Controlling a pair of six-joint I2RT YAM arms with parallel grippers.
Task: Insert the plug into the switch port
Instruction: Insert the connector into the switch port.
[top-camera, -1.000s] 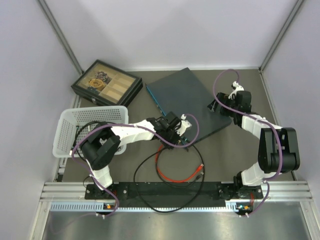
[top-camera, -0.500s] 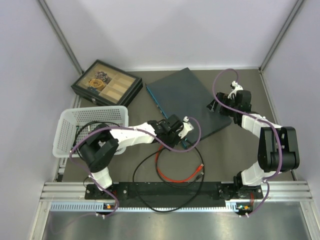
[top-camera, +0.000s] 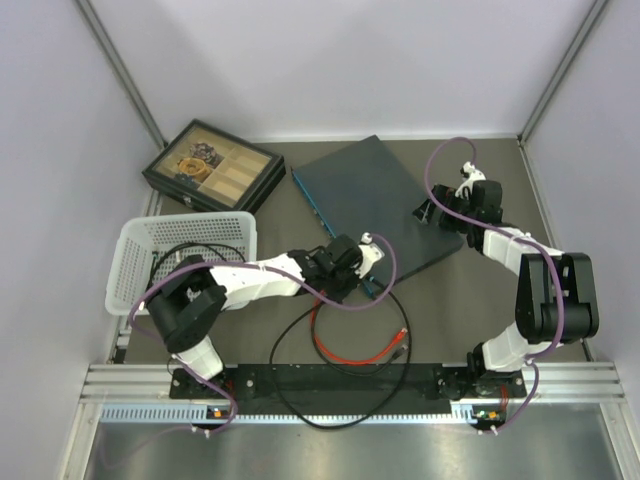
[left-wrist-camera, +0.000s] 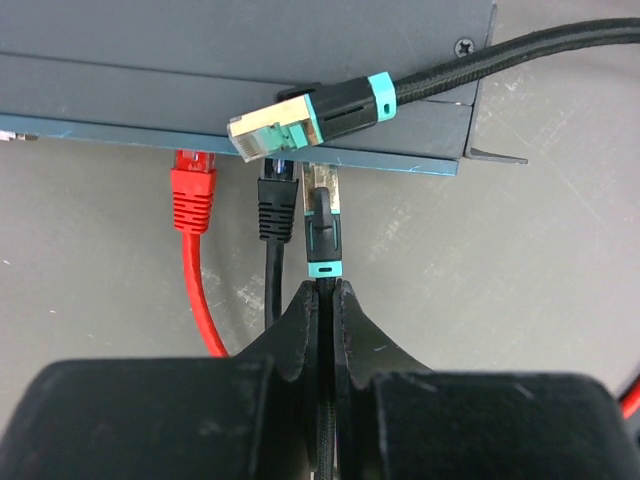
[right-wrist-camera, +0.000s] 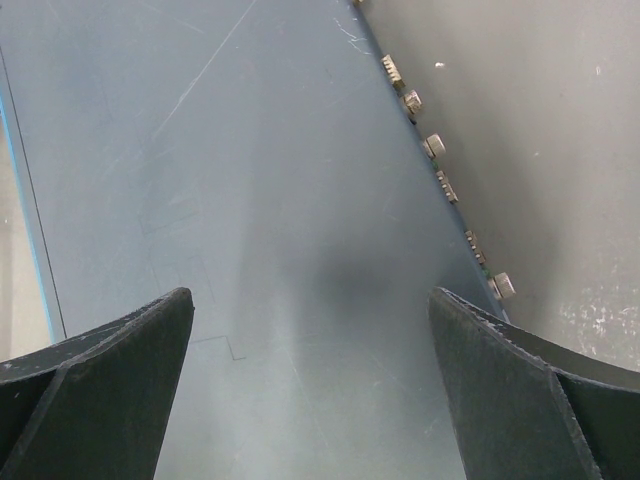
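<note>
White plastic lattice basket (top-camera: 140, 262), far left of the bench (top-camera: 450, 310), black cord trailing over its rim. Black tray box (top-camera: 212, 165), behind it, clear lid closed, square compartments showing. Left claw (left-wrist-camera: 325, 292), mid-bench, matte black fingers clenched on the tail of the plug (left-wrist-camera: 322, 228) where its braided black cord leaves it. The plug is a slim black body with a teal band and a bright metal nose. Its long axis runs straight out from the claw, square to the switch's edge. The nose points at that edge and meets a socket near the corner. How deep it sits cannot be told. Red plug (left-wrist-camera: 190, 195) and black plug (left-wrist-camera: 278, 205), both ribbed and moulded, seated side by side in sockets just left of it. Their cords loop back over the bench. Spare connector (left-wrist-camera: 300, 115), metal-shelled, teal-banded, on braided cord, lying slantwise on the switch's top. Switch (top-camera: 385, 205), flat dark blue-grey metal slab, lying diagonally at centre, its thin teal socket edge facing the left arm. Right claw (right-wrist-camera: 310, 380), released, fingers spread wide above the switch's smooth, faintly scratched top near its screw-studded rear edge.
</note>
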